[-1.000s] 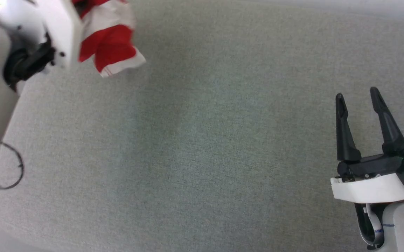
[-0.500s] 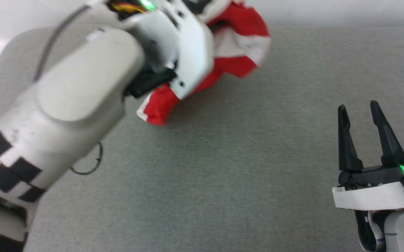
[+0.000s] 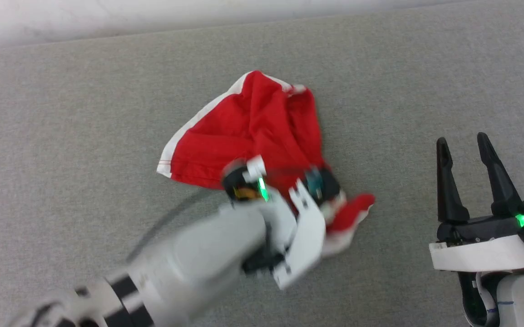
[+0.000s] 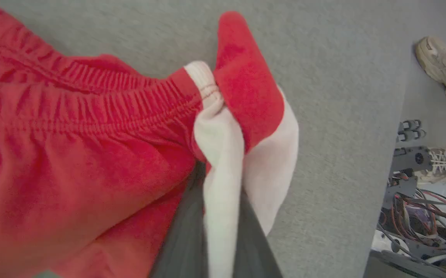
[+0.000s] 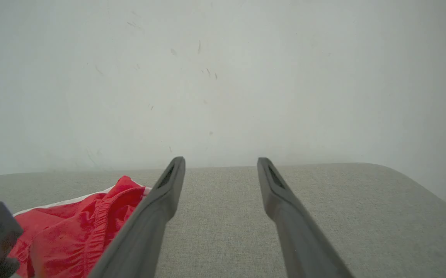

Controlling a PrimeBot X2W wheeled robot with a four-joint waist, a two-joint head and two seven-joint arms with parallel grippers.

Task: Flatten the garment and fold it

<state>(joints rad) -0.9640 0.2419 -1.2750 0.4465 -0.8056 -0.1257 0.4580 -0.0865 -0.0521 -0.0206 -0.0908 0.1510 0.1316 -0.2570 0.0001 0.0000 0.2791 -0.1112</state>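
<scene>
The left gripper [image 4: 220,200] clamps the garment [image 3: 248,136] at its white-striped waistband, probably to drag it flat on the worktop [image 3: 62,136]. The right gripper [image 3: 462,141] stands spread apart, garment to its left.

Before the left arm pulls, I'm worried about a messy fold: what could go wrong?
The left jaws pinch a doubled-over white stripe of the garment, so a pull may drag the crumpled heap instead of spreading it. The right jaws stand open, clear of the cloth, so nothing anchors the far side; it could slide on the grey surface.
</scene>
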